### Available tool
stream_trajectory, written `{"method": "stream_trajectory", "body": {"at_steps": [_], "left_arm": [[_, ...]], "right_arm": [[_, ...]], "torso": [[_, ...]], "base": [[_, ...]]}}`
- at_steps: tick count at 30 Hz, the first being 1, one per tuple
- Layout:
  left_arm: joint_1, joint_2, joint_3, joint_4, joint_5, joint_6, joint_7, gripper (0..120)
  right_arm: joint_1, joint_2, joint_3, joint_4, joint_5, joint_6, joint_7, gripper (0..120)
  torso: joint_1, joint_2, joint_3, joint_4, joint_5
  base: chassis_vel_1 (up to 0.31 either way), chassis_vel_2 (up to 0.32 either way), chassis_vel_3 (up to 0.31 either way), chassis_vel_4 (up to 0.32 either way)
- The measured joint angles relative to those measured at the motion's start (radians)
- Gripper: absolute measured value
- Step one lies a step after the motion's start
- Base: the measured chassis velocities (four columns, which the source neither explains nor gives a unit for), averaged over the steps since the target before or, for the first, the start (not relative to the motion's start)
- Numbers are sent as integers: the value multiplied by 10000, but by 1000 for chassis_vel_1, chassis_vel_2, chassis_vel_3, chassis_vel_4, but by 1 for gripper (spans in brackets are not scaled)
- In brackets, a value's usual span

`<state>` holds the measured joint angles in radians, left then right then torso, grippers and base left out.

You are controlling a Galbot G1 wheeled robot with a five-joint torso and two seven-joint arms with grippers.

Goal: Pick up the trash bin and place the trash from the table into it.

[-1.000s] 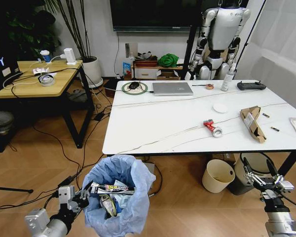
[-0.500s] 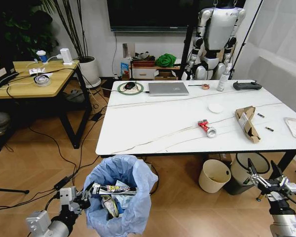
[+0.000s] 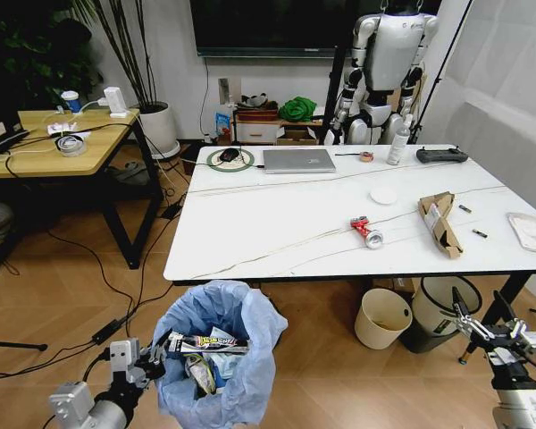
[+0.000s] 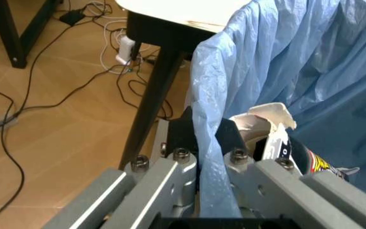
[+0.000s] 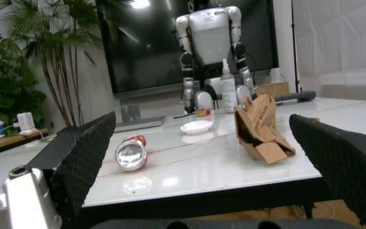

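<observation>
The left claw (image 3: 147, 365), at 7 o'clock in the head view, is clamped on the rim and blue liner of the trash bin (image 3: 216, 357), which is held in front of the bench (image 3: 277, 234) with some litter inside. On the bench the crushed red can (image 3: 365, 230), the white lid (image 3: 384, 195) and the torn cardboard (image 3: 438, 222) lie near 2 o'clock. The right claw (image 3: 500, 332), at 4 o'clock below the bench edge, has its fingers apart and empty; I judge the gathering step is in hand, and next it must rise to the can.
</observation>
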<state>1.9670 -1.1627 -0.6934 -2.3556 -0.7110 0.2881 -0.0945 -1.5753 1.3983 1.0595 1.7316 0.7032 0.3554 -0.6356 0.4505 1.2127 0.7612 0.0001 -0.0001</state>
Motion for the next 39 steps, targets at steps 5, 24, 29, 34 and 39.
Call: {"method": "stream_trajectory", "body": {"at_steps": [5,24,29,34,39], "left_arm": [[-14,-25,61,0,36,0,0,0],[47,-77,150,-27,164,-18,9,0],[48,-79,162,-28,183,-24,19,0],[51,-74,167,-28,186,-27,24,0],[54,-55,164,-29,170,-28,29,0]], "right_arm": [[12,-35,3,-12,57,-17,-8,100],[-67,-107,115,-62,220,8,-98,100],[-76,-111,117,-48,223,9,-107,100],[-77,-122,119,-48,228,10,-109,100],[-82,-168,116,-52,267,-11,-112,100]], "torso": [[0,0,0,0,1],[-2,0,0,0,0],[-2,0,0,0,0],[-1,0,0,-1,0],[-1,0,0,0,3]], "base": [[-76,-81,77,72],[-89,-85,86,91],[-85,-90,89,83],[-105,-96,101,101],[-100,-95,102,98]]}}
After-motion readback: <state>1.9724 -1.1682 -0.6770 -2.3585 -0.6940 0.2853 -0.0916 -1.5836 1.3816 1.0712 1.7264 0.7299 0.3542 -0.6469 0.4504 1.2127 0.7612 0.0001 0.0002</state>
